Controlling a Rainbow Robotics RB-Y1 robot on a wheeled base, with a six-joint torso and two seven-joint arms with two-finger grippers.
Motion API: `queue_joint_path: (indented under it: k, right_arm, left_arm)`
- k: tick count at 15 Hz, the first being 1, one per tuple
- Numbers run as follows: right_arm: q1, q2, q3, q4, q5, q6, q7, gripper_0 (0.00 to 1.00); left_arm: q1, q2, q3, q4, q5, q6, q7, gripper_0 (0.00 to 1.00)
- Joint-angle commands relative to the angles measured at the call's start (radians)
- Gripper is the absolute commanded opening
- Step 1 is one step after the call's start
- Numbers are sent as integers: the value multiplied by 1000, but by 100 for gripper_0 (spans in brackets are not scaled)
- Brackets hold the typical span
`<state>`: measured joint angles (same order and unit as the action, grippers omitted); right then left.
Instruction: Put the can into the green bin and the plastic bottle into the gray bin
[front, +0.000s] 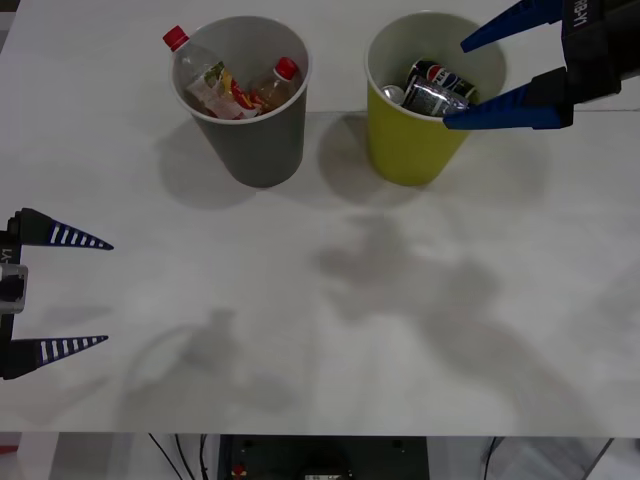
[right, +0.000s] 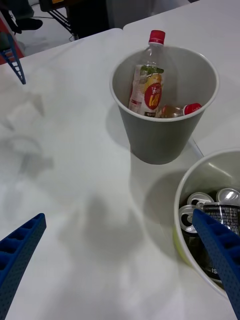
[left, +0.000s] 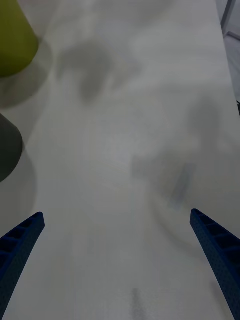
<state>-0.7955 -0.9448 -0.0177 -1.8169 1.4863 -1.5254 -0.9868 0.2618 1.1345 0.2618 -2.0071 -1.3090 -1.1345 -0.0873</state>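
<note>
— While the right pincer (front: 455, 82) hangs spread wide and empty over the green bin (front: 415, 150), where's the can (front: 438, 98)?
— Inside it, among other cans. The plastic bottle (front: 205, 78) leans in the gray bin (front: 258, 140), just left of the green one. Left pincer (front: 108, 292) waits near-left, open, empty

The gray bin (front: 250, 130) stands upright on the table, just beside the green bin (front: 410, 150), the two apart. The plastic bottle (front: 205, 75), clear with a red cap and yellow-and-red label, leans inside the gray bin, cap up past the rim. Cans (front: 437, 88), silver and dark blue, lie in the green bin.
</note>
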Motion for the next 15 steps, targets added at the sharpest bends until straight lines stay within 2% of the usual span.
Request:
queue_joint_path:
  k: [1,4,9,15]
  right_arm:
    - [150,-31,-87,-35,-44,1,135,100]
    - [335,-61,-182,-107,-55,1,267,100]
    - [651,-63,-324,-219,-69,54,464,100]
    - [921,-61,-381,-234,-147,162,692,100]
  left_arm:
    - [0,0,0,0,0,0,0,100]
    - [0,0,0,0,0,0,0,100]
    - [0,0,0,0,0,0,0,100]
    - [0,0,0,0,0,0,0,100]
